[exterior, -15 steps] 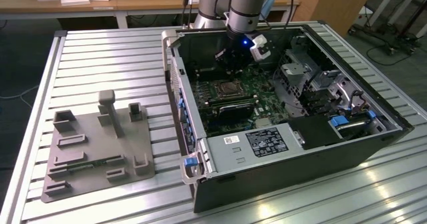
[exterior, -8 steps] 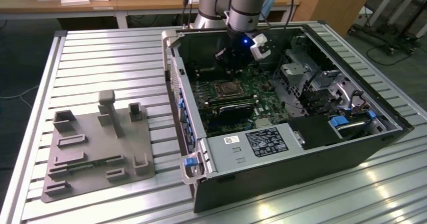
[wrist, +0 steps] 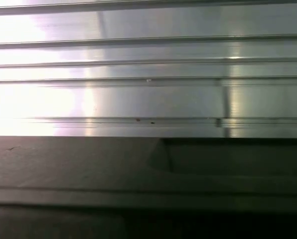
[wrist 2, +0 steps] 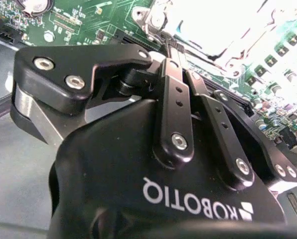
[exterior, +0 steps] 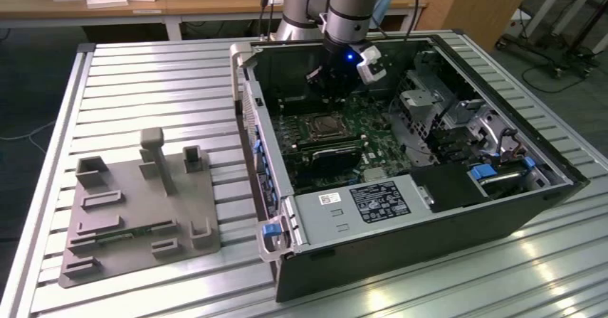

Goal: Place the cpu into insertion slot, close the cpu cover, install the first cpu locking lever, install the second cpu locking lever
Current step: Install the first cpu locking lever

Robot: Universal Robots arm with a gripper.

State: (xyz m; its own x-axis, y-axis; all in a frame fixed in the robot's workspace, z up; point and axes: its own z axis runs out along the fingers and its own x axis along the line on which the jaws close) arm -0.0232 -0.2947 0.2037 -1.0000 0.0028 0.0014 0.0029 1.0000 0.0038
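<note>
Slatted aluminium bench (exterior: 152, 83) carrying an open black computer case (exterior: 409, 218); black gripper (exterior: 328, 76), fully shut, hovers above the silver-rimmed square insertion slot (exterior: 323, 126), positioned for socket access.

Black gripper (wrist 2: 176, 74) with silver screw heads and white lettering; blue light glowing on the wrist above it. Below the gripper, green motherboard (exterior: 375, 129) dotted with small silver and black parts. Silver-rimmed insertion slot (exterior: 326, 125) just beneath, glaring white in the second wrist view. Black computer case (exterior: 494, 211) all round, with blue clips and a white label. Grey fixture block (exterior: 133, 211) well off to one side. Pale, ribbed silver table (exterior: 152, 83) striped with parallel grooves.
</note>
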